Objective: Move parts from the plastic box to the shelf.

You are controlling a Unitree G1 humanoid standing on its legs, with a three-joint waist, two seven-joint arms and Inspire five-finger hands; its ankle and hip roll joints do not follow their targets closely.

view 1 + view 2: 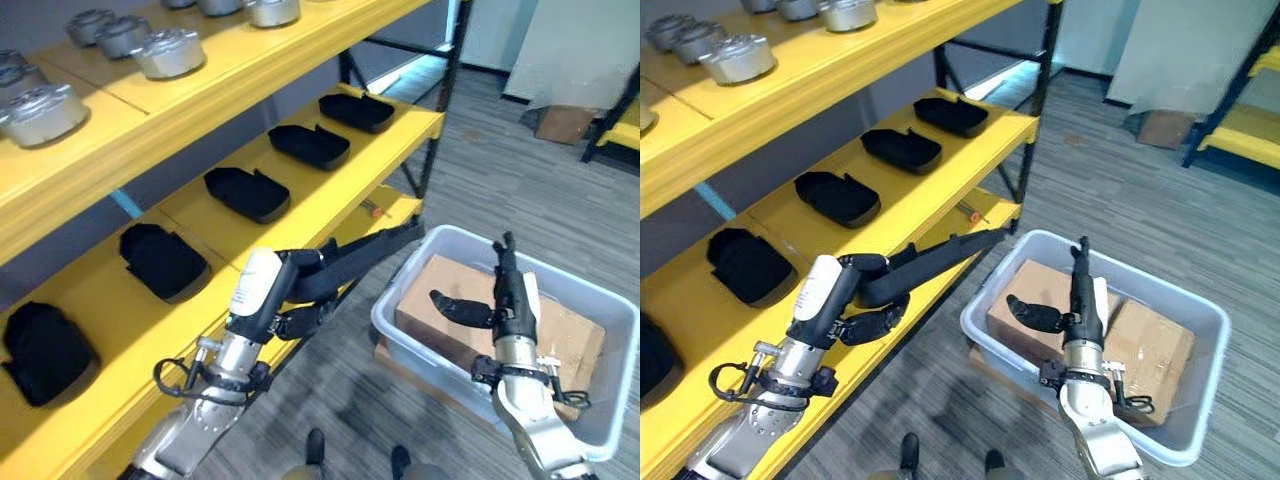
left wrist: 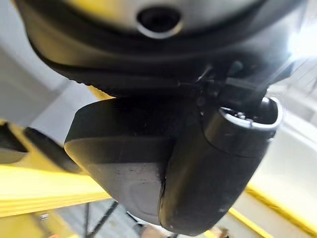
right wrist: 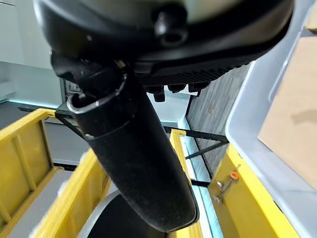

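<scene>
My left hand (image 1: 262, 285), with a white cover on its back, is shut on a long black part (image 1: 370, 250). It holds the part in front of the yellow shelf's (image 1: 330, 200) middle level, its far end reaching toward the plastic box (image 1: 405, 275). That level carries several black parts (image 1: 247, 193) in a row. The pale plastic box stands on the floor at the right with cardboard (image 1: 570, 335) inside. My right hand (image 1: 510, 300) hovers over the box, open, fingers straight up and thumb out to the left, holding nothing.
Silver round metal parts (image 1: 168, 52) line the upper shelf level. A black upright post (image 1: 432, 130) marks the shelf's end. Grey carpet floor lies beyond the box, with a cardboard piece (image 1: 565, 122) and another yellow rack (image 1: 620, 135) at the far right.
</scene>
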